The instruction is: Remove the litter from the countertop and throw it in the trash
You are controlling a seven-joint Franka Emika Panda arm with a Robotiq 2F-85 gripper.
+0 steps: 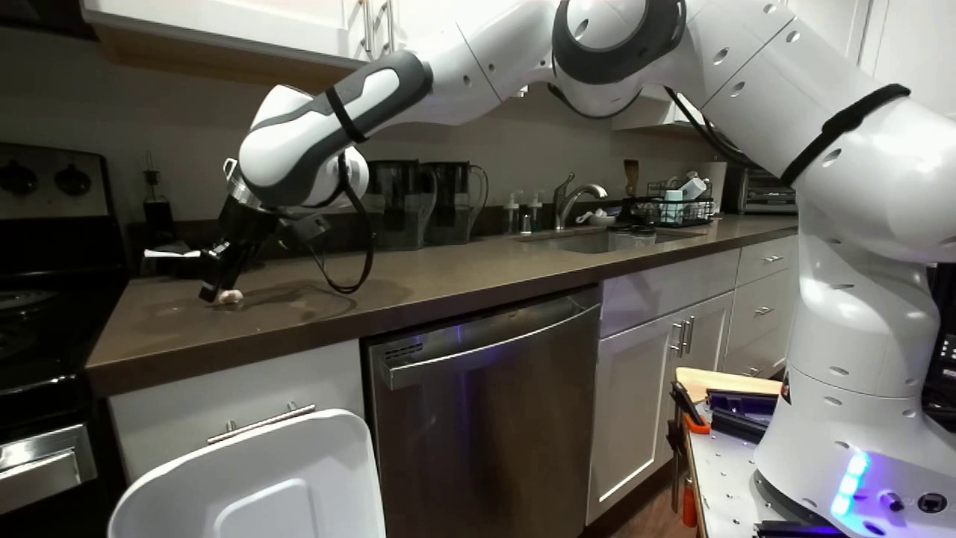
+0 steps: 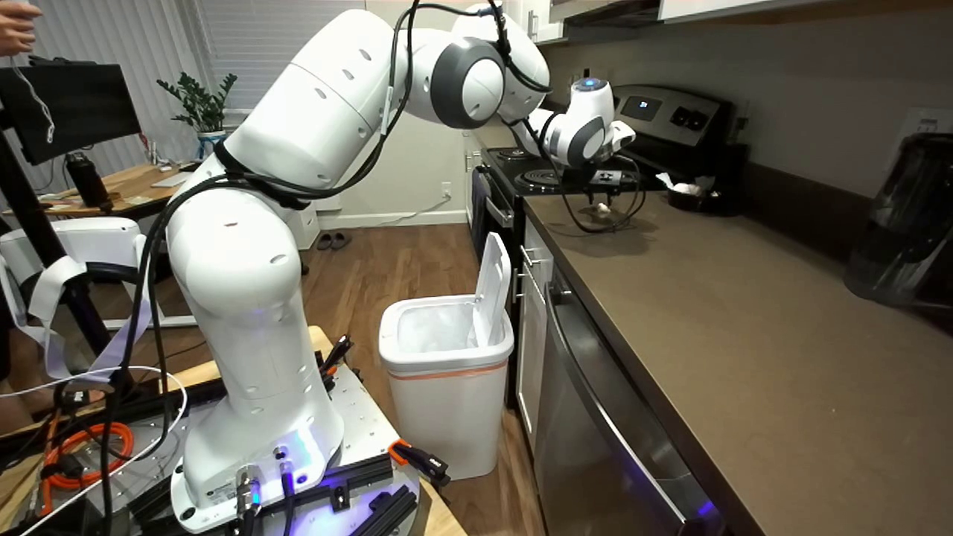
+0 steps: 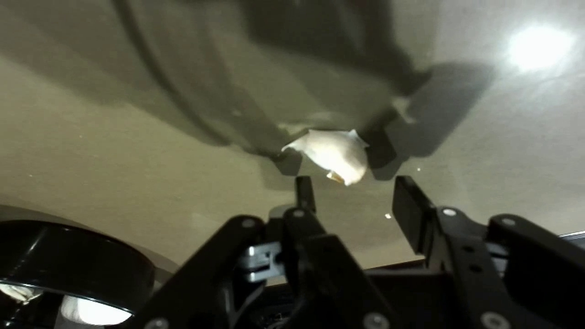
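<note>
A small crumpled white piece of litter (image 3: 336,153) lies on the dark-brown countertop (image 3: 137,169). It also shows in both exterior views (image 1: 230,297) (image 2: 602,209), near the stove end of the countertop (image 1: 418,291). My gripper (image 3: 353,183) is open, with its fingers spread and nothing between them. It points down at the countertop (image 2: 759,350), with its tips (image 1: 210,293) close to the litter. In the wrist view the litter lies just beyond the gap between the fingertips. The white trash bin (image 2: 447,417) stands on the floor with its lid (image 1: 254,486) raised.
A round black container (image 3: 68,265) with white things inside stands on the countertop beside the gripper; it also shows by the stove (image 2: 686,199). The black stove (image 1: 45,321) adjoins the countertop. Pitchers (image 1: 396,209) stand along the wall. A cable (image 1: 366,246) hangs from the arm.
</note>
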